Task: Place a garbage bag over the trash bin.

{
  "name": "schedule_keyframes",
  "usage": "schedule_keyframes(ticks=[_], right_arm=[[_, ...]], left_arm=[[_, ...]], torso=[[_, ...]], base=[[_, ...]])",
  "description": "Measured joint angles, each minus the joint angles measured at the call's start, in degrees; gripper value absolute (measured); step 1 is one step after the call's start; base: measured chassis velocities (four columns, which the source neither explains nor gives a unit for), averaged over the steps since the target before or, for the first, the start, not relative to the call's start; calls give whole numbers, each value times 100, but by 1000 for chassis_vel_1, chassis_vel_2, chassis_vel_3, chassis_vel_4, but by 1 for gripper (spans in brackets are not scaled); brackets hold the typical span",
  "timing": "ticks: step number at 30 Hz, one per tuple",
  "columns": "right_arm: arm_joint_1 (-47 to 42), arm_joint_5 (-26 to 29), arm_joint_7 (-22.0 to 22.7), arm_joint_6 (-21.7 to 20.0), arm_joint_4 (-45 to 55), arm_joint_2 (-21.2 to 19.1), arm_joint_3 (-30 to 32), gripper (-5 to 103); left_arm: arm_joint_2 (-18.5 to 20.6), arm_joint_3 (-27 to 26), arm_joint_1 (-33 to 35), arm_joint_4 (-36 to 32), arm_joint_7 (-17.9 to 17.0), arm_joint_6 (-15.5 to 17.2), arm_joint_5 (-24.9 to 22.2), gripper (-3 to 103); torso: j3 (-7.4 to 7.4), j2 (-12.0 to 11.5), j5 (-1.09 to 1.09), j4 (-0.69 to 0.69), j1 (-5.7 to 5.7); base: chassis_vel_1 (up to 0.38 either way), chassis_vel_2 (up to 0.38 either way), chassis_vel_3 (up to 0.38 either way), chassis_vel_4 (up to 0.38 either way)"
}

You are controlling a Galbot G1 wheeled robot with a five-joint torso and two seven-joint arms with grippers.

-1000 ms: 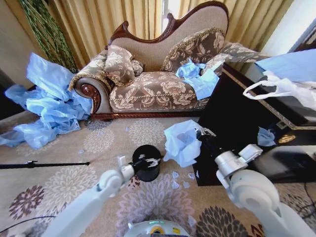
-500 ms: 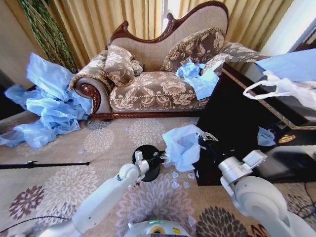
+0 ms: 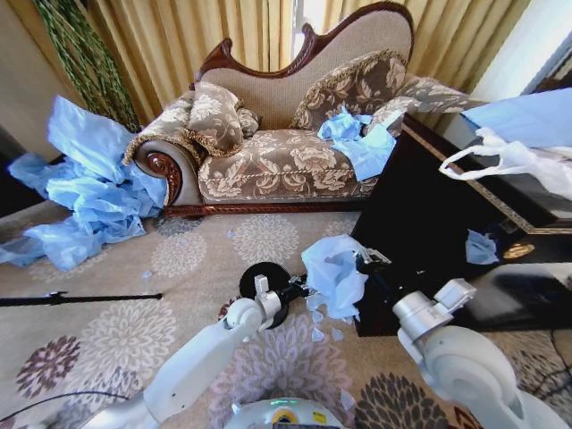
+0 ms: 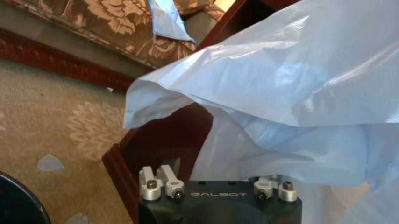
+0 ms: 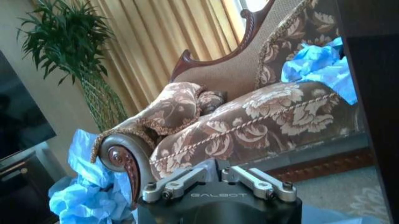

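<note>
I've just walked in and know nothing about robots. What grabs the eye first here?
Two white robot arms reach over a flowered rug, the right gripper holding up a crinkly light blue garbage bag beside a small black trash bin. The left gripper hovers at the bag's edge. Behind, blue bags are heaped beside an ornate sofa.

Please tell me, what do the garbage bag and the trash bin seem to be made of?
The garbage bag looks like thin plastic film, light blue and half see-through: it crinkles, folds sharply and lets light pass in the left wrist view. The trash bin seems to be hard black plastic or coated metal; its rim looks smooth and even, but the look alone does not settle which.
</note>
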Motion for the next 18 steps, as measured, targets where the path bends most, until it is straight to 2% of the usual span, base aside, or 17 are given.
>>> schedule_keyframes(ticks=[3,7,11,12,14,15,17,18], right_arm=[[107,-1,25,1,-6,-39,10,0],[142,-1,26,4,-52,-45,76,0],[25,-77,-97,5,-172,103,152,0],[25,-77,-97,5,-172,103,152,0],[8,-142,-132,5,-210,133,102,0],[16,-177,-146,6,-239,150,51,0],[41,-202,-153,7,-266,161,-2,0],[97,-233,-156,10,-305,170,-78,0]], left_arm=[[73,-29,27,-93,25,5,-52,57],[164,-57,46,-172,-5,-28,-149,53],[386,-230,-12,-218,-233,-164,-412,34],[386,-230,-12,-218,-233,-164,-412,34],[456,-313,-27,-395,-392,-151,-628,26],[538,-383,-17,-550,-477,-109,-769,22],[649,-467,23,-742,-541,-59,-875,22],[805,-579,96,-985,-598,-19,-965,18]], torso=[[0,0,-1,0,0],[0,0,-1,0,0],[0,0,-1,-1,0],[0,0,-1,-1,0],[0,0,-1,-2,0],[0,0,-1,-3,0],[0,0,0,-3,0],[0,0,-1,-2,0]], base=[[0,0,0,0],[0,0,0,0],[0,0,0,0],[0,0,0,0],[0,0,0,0],[0,0,0,0],[0,0,0,0],[0,0,0,0]])
